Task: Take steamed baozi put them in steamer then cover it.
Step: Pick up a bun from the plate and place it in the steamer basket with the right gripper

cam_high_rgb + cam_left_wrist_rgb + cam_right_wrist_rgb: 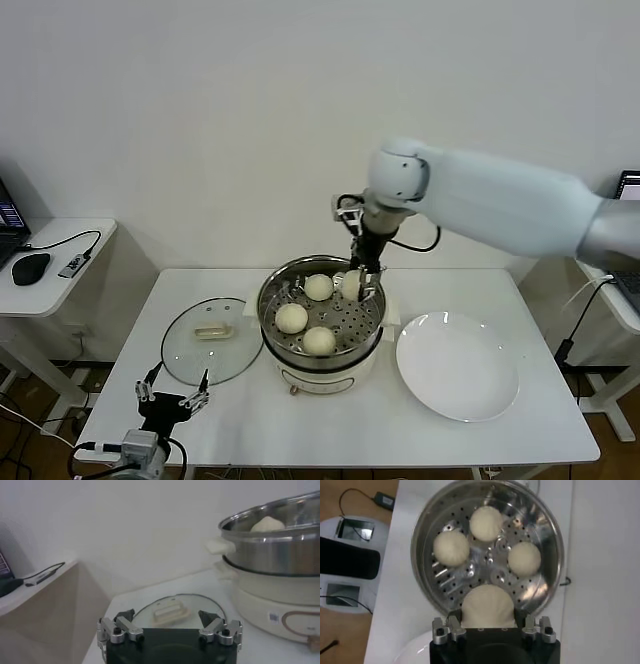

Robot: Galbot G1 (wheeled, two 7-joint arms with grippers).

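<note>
White table [480, 440]; at its centre the round steamer [290, 345] holds three steamed baozi [291, 318]; right gripper [353, 287] clasps a fourth over its far rim; flat cover [190, 360] lies left, its handle [212, 332] running left-right; left gripper [172, 400] spread wide, empty, near edge.

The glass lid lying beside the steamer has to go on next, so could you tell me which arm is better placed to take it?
Probably left: its open gripper sits beside the glass lid; the right gripper holds a baozi inside the steamer.
</note>
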